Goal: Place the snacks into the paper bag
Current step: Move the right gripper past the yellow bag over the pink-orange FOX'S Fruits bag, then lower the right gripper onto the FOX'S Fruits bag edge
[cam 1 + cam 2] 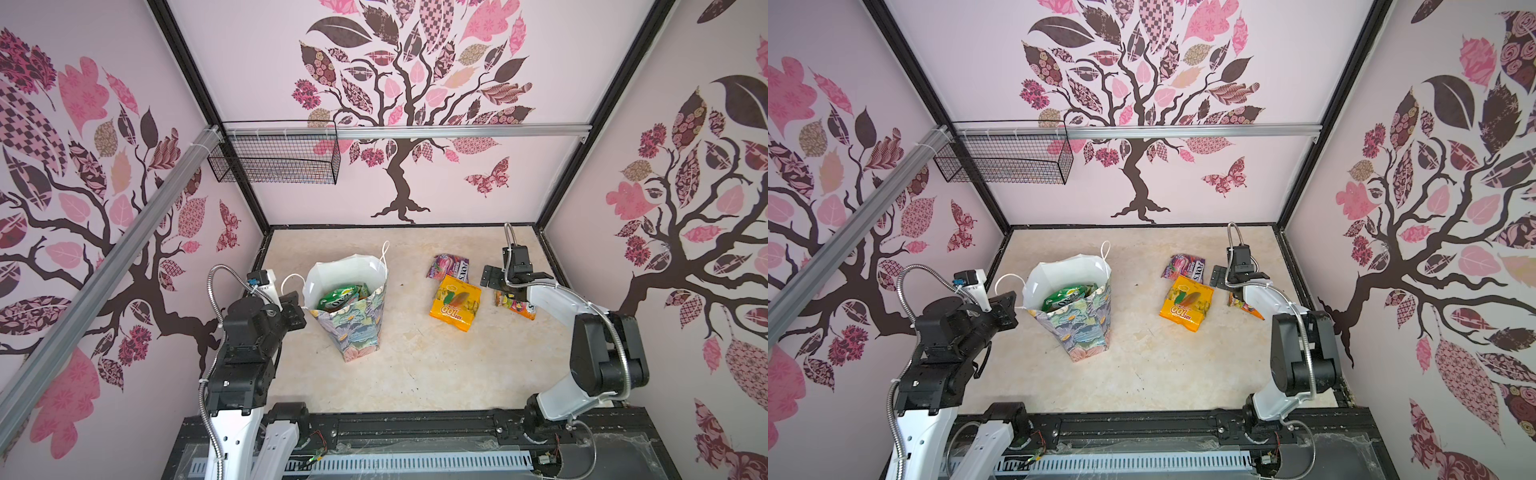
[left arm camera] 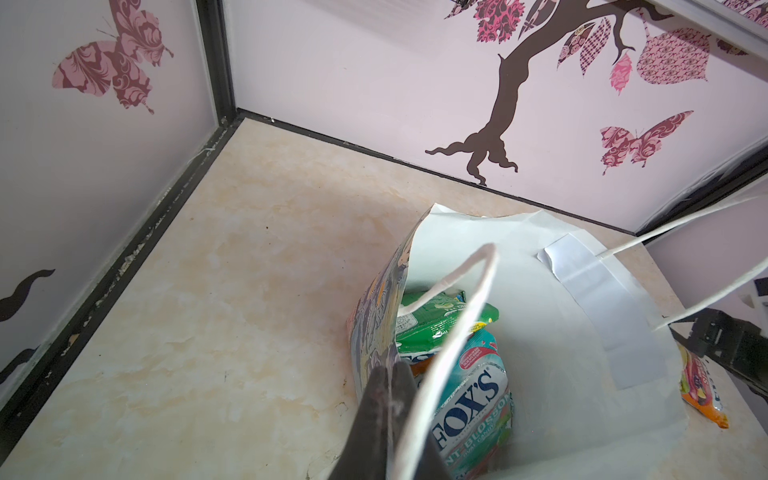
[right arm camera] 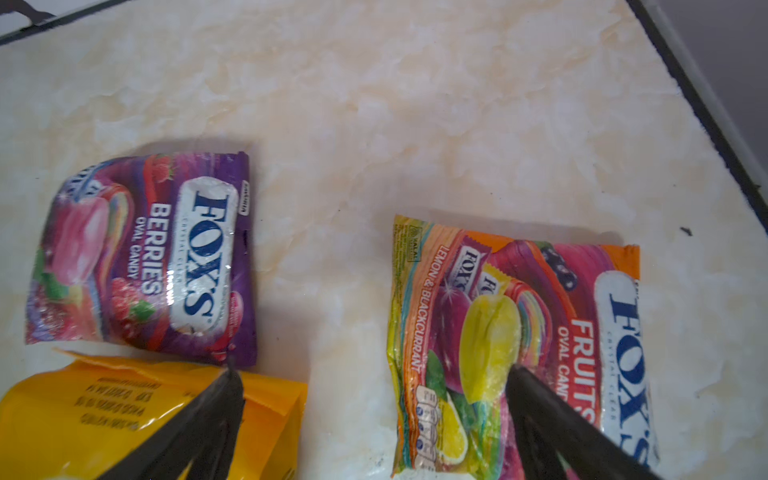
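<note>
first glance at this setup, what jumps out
The floral paper bag stands open left of middle on the table, a green pouch showing inside, the left gripper pinched shut on its rim. Right of it three snacks lie flat: a purple pouch, a yellow pouch and an orange pouch, with the right gripper open above the yellow and orange ones. A big tree decal fills the back wall.

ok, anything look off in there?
Nothing spilled. Only oddity: the paper bag has its rim bent out of shape where the shut left hand pinches it.
</note>
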You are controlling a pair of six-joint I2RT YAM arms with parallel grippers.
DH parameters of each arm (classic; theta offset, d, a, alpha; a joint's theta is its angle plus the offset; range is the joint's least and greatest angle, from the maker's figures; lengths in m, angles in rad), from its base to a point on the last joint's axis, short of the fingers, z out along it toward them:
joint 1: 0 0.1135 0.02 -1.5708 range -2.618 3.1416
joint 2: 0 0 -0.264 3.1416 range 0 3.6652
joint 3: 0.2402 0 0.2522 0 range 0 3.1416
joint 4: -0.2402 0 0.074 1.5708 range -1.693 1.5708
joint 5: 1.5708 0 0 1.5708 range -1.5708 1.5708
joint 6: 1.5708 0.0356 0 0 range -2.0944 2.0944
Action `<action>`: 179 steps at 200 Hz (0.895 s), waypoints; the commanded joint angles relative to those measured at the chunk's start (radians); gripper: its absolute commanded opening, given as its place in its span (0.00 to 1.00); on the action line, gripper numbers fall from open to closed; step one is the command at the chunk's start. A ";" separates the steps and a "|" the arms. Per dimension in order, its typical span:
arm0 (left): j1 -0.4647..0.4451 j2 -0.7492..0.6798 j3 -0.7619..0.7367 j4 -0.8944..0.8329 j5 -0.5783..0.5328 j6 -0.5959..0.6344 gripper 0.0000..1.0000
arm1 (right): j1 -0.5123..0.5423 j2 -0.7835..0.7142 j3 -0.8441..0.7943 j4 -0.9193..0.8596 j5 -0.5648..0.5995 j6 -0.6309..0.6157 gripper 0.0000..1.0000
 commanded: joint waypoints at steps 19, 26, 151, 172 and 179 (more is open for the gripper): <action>0.004 -0.005 -0.013 0.036 0.027 -0.007 0.09 | -0.089 0.126 0.109 -0.033 -0.047 -0.001 1.00; 0.003 -0.006 -0.013 0.035 0.027 -0.005 0.09 | -0.089 0.137 0.121 -0.046 -0.031 -0.011 1.00; 0.003 -0.010 -0.014 0.021 0.004 0.004 0.09 | -0.103 0.022 -0.076 -0.010 -0.302 0.065 1.00; 0.004 -0.012 -0.015 0.018 0.002 0.004 0.09 | -0.103 -0.029 -0.154 0.026 -0.375 0.094 1.00; 0.004 -0.012 -0.015 0.018 0.001 0.004 0.09 | -0.103 -0.047 -0.180 0.034 -0.387 0.102 1.00</action>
